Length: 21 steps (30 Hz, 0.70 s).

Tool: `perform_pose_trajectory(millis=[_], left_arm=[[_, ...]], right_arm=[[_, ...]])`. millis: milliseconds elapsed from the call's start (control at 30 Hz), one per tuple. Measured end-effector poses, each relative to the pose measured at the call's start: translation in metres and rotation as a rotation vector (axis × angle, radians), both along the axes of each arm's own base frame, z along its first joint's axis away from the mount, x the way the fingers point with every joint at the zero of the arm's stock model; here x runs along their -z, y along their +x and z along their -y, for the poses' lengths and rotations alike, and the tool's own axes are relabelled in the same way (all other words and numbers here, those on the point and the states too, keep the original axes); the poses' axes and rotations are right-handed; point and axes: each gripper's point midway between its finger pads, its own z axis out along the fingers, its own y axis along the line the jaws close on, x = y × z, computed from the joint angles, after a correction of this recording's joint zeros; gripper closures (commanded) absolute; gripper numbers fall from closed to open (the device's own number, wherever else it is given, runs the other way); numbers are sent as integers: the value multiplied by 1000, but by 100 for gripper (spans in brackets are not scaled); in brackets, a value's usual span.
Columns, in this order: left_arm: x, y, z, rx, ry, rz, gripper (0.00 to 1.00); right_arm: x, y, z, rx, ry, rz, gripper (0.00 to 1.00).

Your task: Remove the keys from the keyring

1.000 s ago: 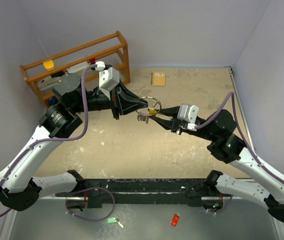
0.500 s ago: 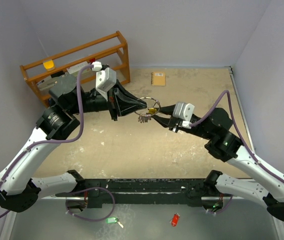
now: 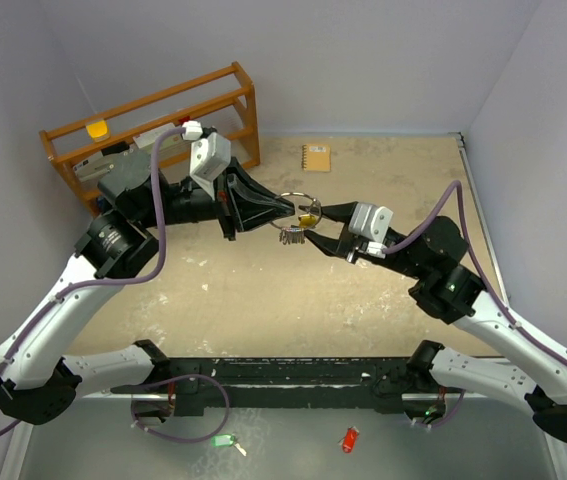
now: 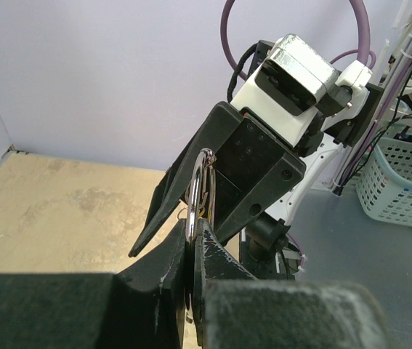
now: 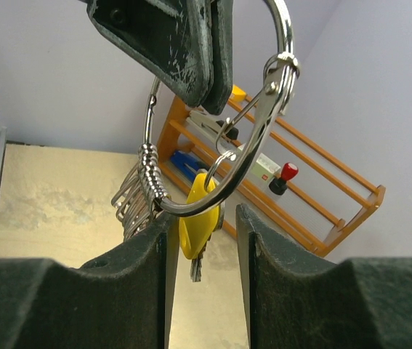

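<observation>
The keyring (image 5: 287, 33) hangs above the bench (image 3: 263, 300), pinched edge-on in the closed jaws of my left gripper (image 3: 283, 208) so the keys (image 5: 134, 200) dangle free. My right gripper (image 5: 202, 218) sits opposite, jaws narrowly apart around the yellow-headed key (image 5: 197, 227), gripping nothing, probably ready to work it off.

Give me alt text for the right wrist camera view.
The left gripper clamps a thin silver metal keyring from above. A yellow-headed key hangs between the open fingers of the right gripper, silver metal keys bunched beside it, an orange wooden rack behind.
</observation>
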Motion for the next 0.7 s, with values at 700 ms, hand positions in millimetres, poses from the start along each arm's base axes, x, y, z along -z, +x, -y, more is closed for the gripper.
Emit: perform_pose_trajectory(millis=[700], left_arm=[[1,9,1,-41,-19,-9,100]], right_arm=[[-16,-1,8,26,34,35,100]])
